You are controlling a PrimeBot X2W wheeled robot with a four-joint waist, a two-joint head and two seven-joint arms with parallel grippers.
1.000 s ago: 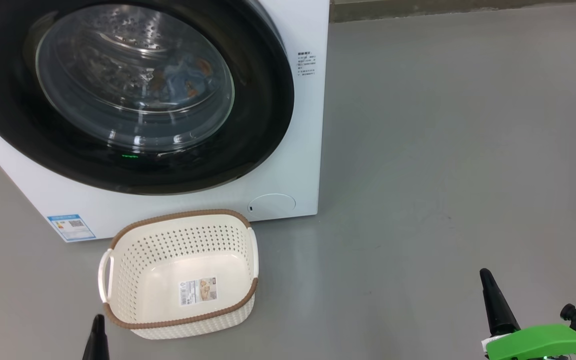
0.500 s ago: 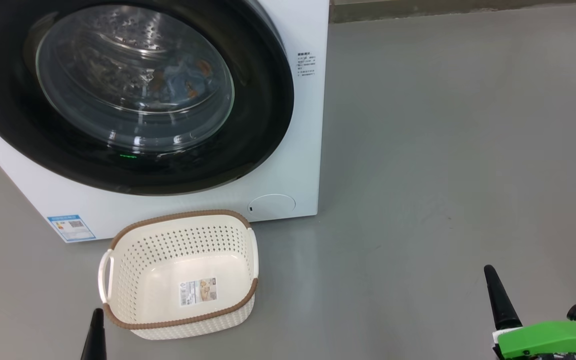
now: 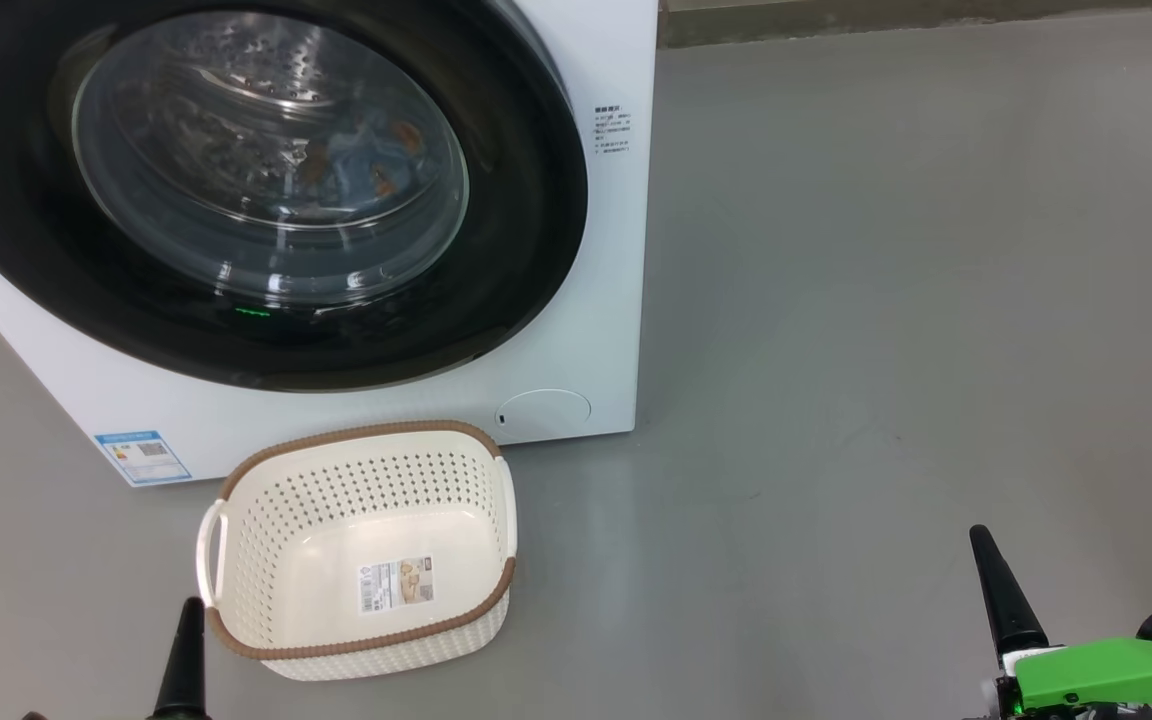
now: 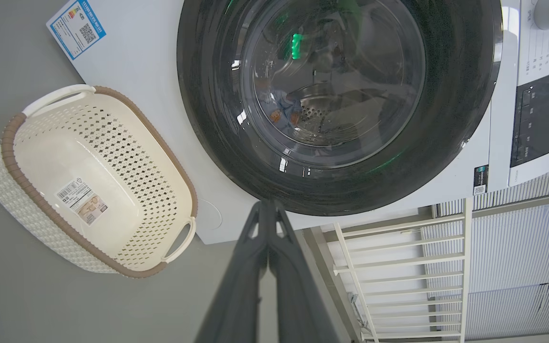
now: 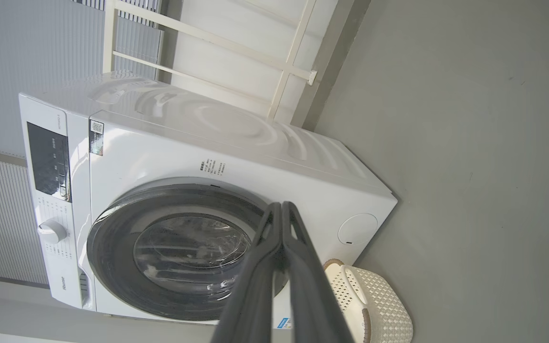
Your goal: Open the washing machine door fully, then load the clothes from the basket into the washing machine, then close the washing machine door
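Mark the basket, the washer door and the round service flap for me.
basket (image 3: 366, 480): head view, perforated back wall.
washer door (image 3: 266, 160): head view, glass centre.
service flap (image 3: 543, 408): head view, middle of the round cover.

The head camera looked forward and steeply down from close in front of the washing machine (image 3: 616, 250). It cropped the washing machine door (image 3: 526, 200) at top and left, with the basket (image 3: 366, 480) and grey floor (image 3: 886, 300) below. The left wrist camera, rolled sideways, looked along the left fingers (image 4: 241, 295) at the door from near, the control panel (image 4: 536, 119) at its right and the floor at its left. The right wrist camera, rolled the opposite way, sat farther back and off to the machine's side, looking along the right fingers (image 5: 255, 286) at the whole cabinet. All three views shared the door, basket and floor.
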